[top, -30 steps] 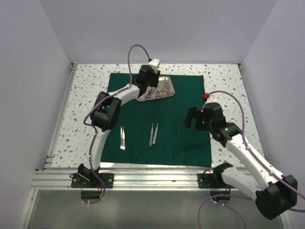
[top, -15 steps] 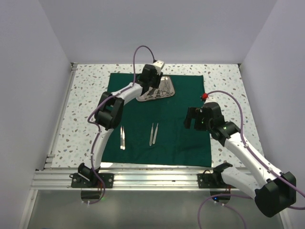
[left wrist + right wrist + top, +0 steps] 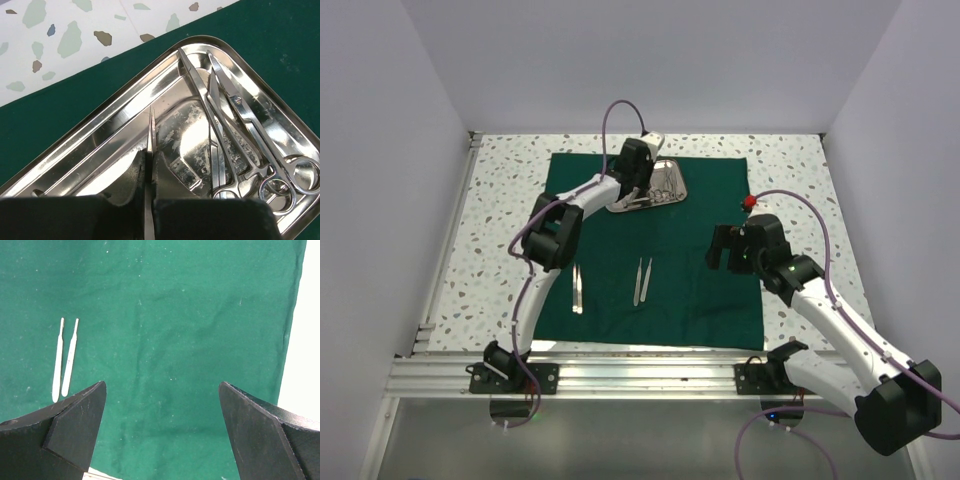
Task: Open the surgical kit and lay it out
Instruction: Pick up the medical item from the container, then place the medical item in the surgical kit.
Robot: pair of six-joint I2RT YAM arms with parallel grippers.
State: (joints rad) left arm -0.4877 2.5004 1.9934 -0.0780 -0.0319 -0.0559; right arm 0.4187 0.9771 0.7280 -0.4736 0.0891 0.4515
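— where's the kit on your end?

— the green cloth (image 3: 690, 270) is spread flat over the speckled desk (image 3: 500, 200). the steel tray (image 3: 668, 183) sits on its far part, midway between left and right.

— and your left arm?

— i've got it reaching out to the tray. on its wrist camera the left fingers (image 3: 157, 169) are pressed together, pinching a thin pointed tool (image 3: 151, 125) that sticks up between them, tip over the tray floor.

— anything else in there?

— ring-handled instruments (image 3: 235, 100), lying side by side along the right wall of the tray, tips toward the far corner, rings near the bottom edge of my view.

— what's out on the cloth?

— two slim scalpel handles (image 3: 643, 281) near the middle of the near half, and another slim steel tool (image 3: 576, 288) to their left, close to the cloth's left edge. it lies well apart from them.

— right arm?

— hovering over the right side of the cloth. the right fingers (image 3: 75, 420) are spread wide, nothing between them. i see the scalpel handles off to their left.
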